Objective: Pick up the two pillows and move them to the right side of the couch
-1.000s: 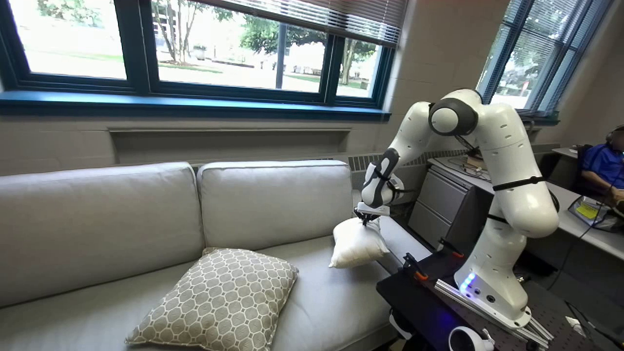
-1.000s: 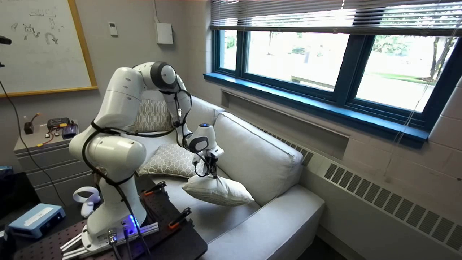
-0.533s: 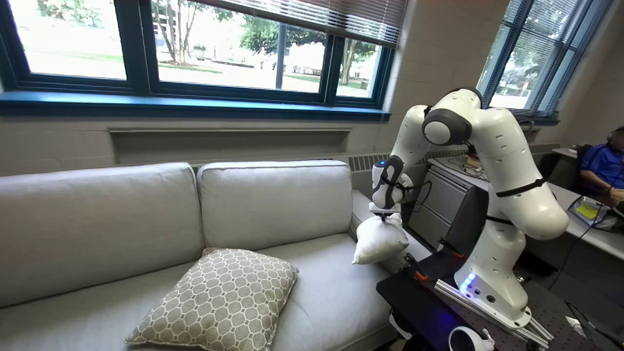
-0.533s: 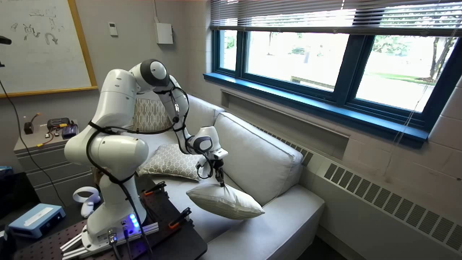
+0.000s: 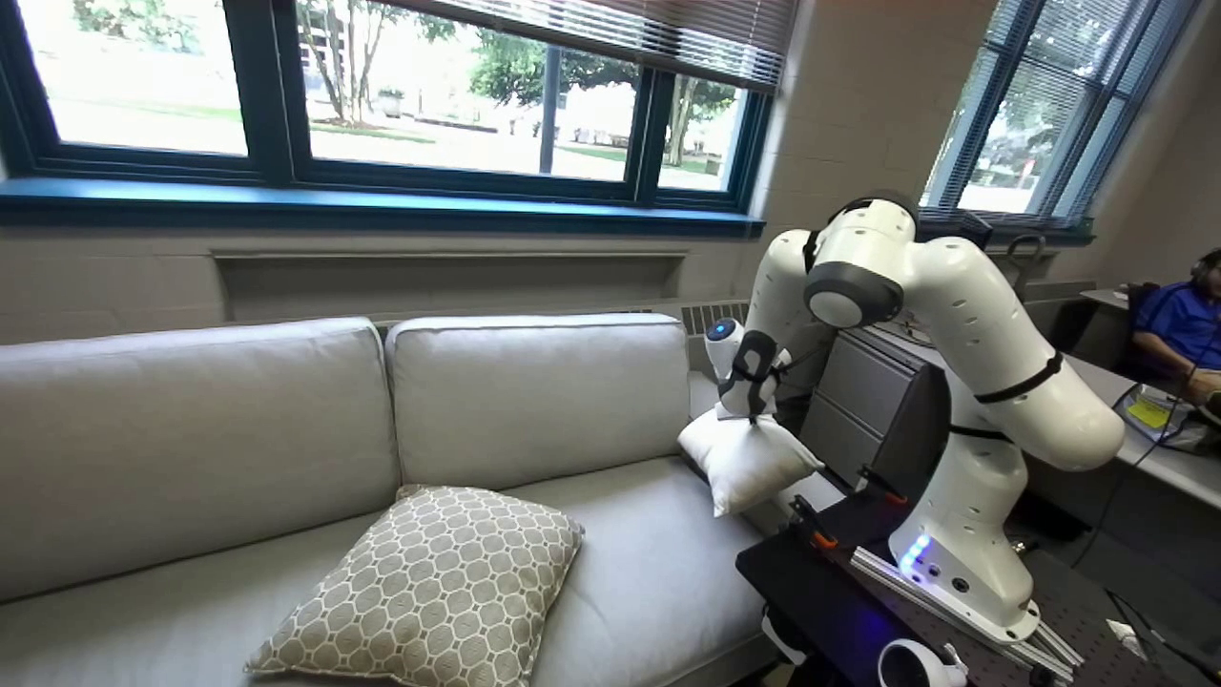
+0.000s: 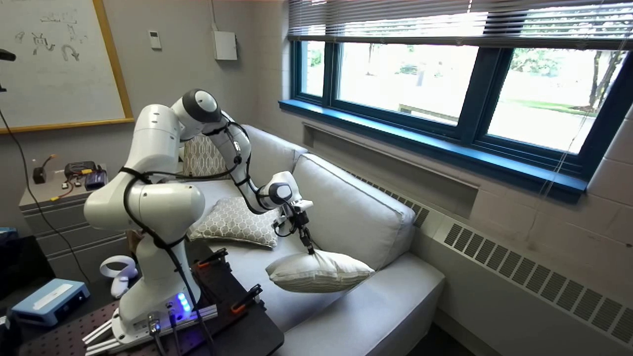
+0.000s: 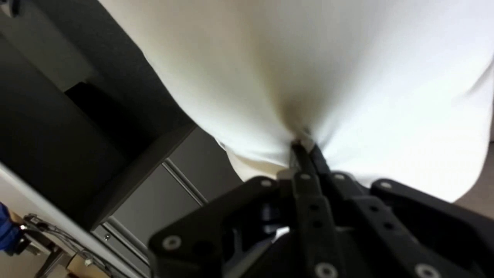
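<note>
The smaller cream-white pillow (image 5: 749, 466) hangs at the couch's end beside the armrest, pinched near its top middle. My gripper (image 6: 310, 251) is tilted and shut on a fold of it. In the wrist view the pale cloth (image 7: 366, 88) fills the upper part, gathered between the fingertips (image 7: 318, 154). Whether the pillow's lower edge touches the armrest or seat I cannot tell. The large tan cushion with the cream lattice (image 5: 439, 582) lies flat on the seat of the pale couch (image 5: 544, 401), apart from my gripper.
The couch's armrest (image 6: 376, 306) runs just beyond the held pillow. A black mounting table (image 5: 811, 572) with clamps (image 6: 247, 296) borders the seat's front. Another patterned cushion (image 6: 203, 157) leans at the couch's far end. Grey drawers (image 5: 863, 401) stand behind the armrest.
My gripper has carried the cream pillow toward the armrest end. Over the last half second the wrist has tilted and the pillow has turned with it. The lattice cushion has stayed put.
</note>
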